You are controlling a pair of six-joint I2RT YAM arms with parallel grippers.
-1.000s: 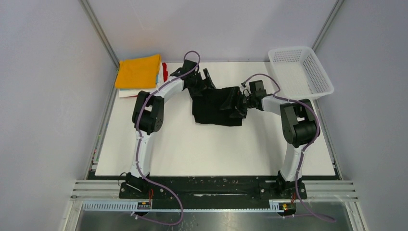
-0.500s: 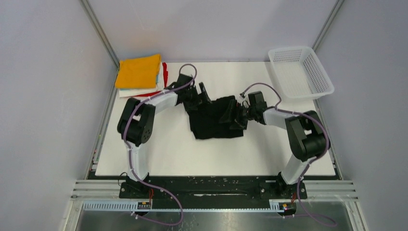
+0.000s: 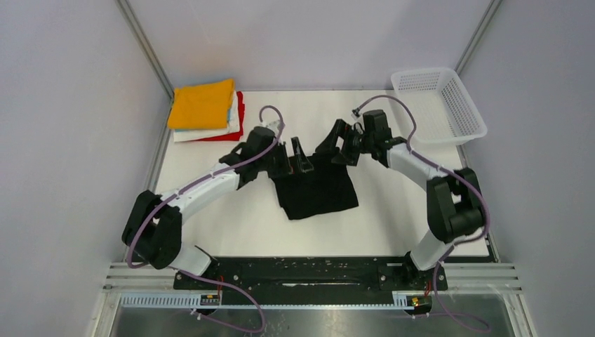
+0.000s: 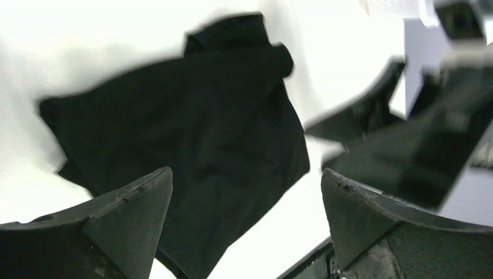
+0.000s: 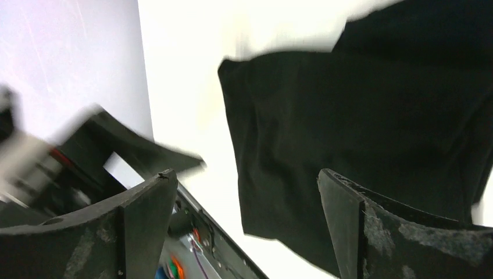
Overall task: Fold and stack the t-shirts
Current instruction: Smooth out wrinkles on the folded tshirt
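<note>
One black t-shirt (image 3: 317, 193), four stacked folded shirts (image 3: 203, 105), one basket (image 3: 471, 112), two arms (image 3: 203, 189) (image 3: 421, 165).

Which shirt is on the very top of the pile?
The orange-yellow shirt. The white shirt and red shirt peek out beneath it; the black shirt lies apart.

So the large plain black cloth t-shirt (image 3: 316, 193) has been dragged closer to the near edge and squared up a bit. The black two-finger left gripper (image 3: 300, 156) and the matching right gripper (image 3: 335, 146) have been pulled back to its far edge.
</note>
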